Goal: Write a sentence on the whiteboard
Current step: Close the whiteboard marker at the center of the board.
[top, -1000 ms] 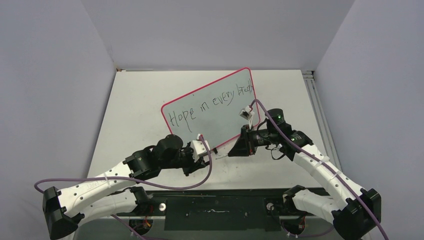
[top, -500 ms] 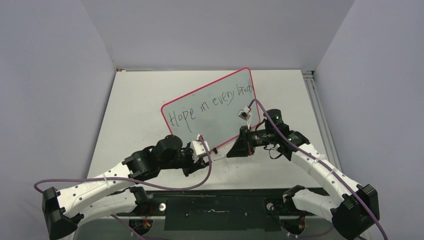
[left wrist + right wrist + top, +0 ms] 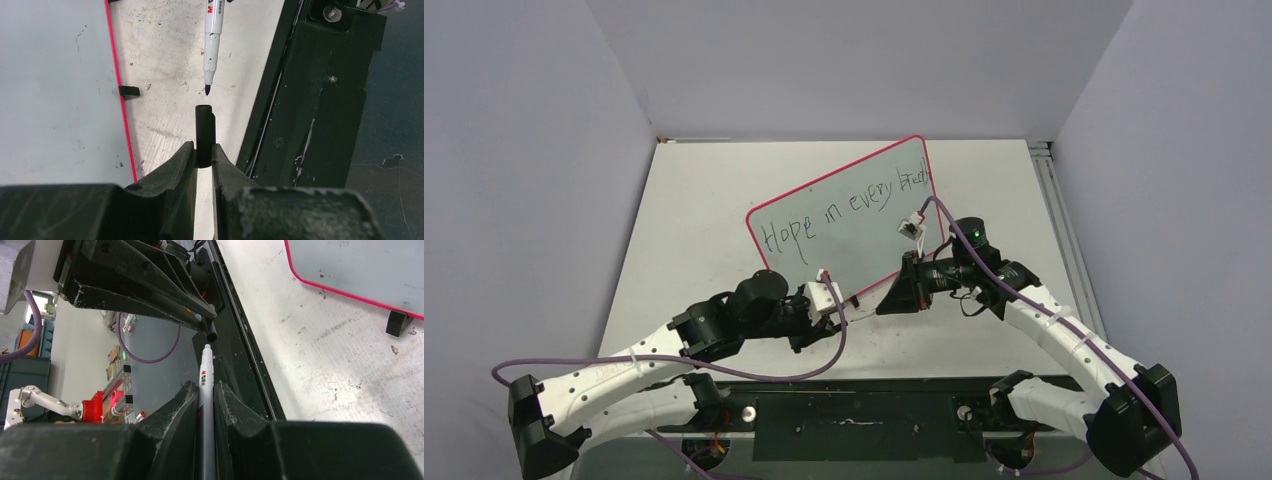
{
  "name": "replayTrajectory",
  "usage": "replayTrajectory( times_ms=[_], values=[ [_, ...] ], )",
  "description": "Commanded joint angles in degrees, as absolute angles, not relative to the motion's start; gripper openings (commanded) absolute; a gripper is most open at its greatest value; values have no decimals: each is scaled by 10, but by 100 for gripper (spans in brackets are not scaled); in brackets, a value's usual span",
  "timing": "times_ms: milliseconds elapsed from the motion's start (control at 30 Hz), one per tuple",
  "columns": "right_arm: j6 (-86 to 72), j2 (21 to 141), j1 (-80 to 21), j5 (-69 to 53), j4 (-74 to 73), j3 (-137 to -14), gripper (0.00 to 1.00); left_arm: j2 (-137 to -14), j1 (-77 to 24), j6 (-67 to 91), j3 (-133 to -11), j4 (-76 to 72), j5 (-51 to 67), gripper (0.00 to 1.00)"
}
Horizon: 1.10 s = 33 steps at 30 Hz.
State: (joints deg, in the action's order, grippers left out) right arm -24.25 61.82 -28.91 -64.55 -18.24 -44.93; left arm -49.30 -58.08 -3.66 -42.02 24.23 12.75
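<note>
The whiteboard [image 3: 859, 245], pale with a red-pink rim, lies tilted at mid-table. The sentence [image 3: 847, 205] "Hope in every breath" runs across it in black. My left gripper [image 3: 852, 312] is shut on a black pen cap [image 3: 204, 131], its open end pointing away. My right gripper [image 3: 884, 305] is shut on a white marker pen [image 3: 205, 377]. In the left wrist view the pen [image 3: 212, 45] points tip-first at the cap, with a small gap between them. In the right wrist view the cap [image 3: 212, 334] sits just past the pen tip. Both grippers are near the board's front edge.
The board's rim [image 3: 116, 95] and a black foot [image 3: 129, 91] show left of the cap; another foot [image 3: 399, 322] shows in the right wrist view. The black base rail [image 3: 854, 415] runs along the table's near edge.
My right gripper has shifted slightly left with the pen, bringing its tip closer to the cap. The left arm has barely moved.
</note>
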Motion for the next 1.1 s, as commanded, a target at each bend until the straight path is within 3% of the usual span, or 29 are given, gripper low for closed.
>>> replayTrajectory(
  times_ms=[0, 867, 1067],
  values=[
    [-242, 627, -293, -663, -142, -447, 5, -486, -584, -42, -425, 227, 141, 0],
    [-282, 638, -320, -665, -82, -424, 5, -482, -585, -43, -425, 223, 144, 0],
    [-336, 638, -328, -676, -7, -398, 5, -476, -585, -42, -423, 219, 145, 0]
  ],
)
